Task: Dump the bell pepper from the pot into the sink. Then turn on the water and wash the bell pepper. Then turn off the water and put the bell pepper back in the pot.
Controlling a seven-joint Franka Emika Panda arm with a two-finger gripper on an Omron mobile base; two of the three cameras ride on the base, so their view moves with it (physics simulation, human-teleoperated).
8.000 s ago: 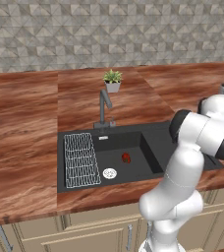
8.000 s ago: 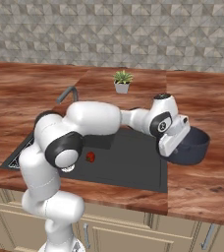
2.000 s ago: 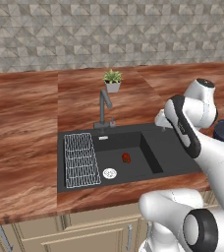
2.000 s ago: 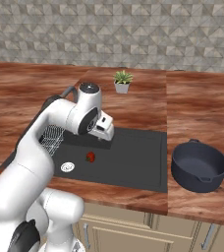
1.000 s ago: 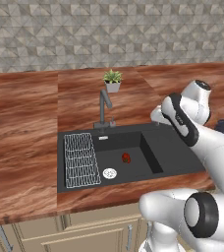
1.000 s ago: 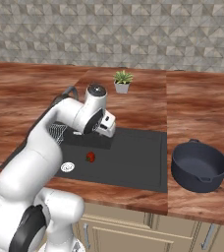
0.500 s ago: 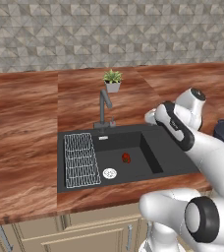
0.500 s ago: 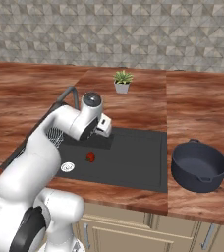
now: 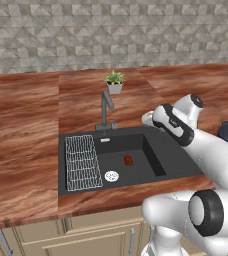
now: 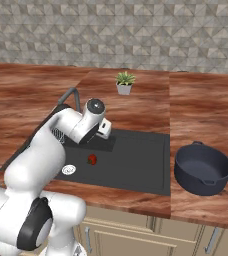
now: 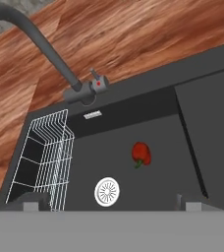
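Left base view: the bell pepper [image 9: 128,160] lies on the floor of the sink [image 9: 171,160], just beside the drain [image 9: 112,175], and the faucet [image 9: 106,107] runs no water. The arm reaches over the sink's right rim.

Right base view: the pot [image 10: 203,168] sits upright and empty on the counter [image 10: 206,115], well apart from the pepper. The tool [image 10: 104,129] hangs over the back of the basin, near the faucet — its jaws are spread.

Hand view: the small lever [image 11: 97,81] with its red dot sits at the faucet's base. The likely risk is the tool slipping past so small a lever, or nudging the spout aside so the stream misses the pepper.
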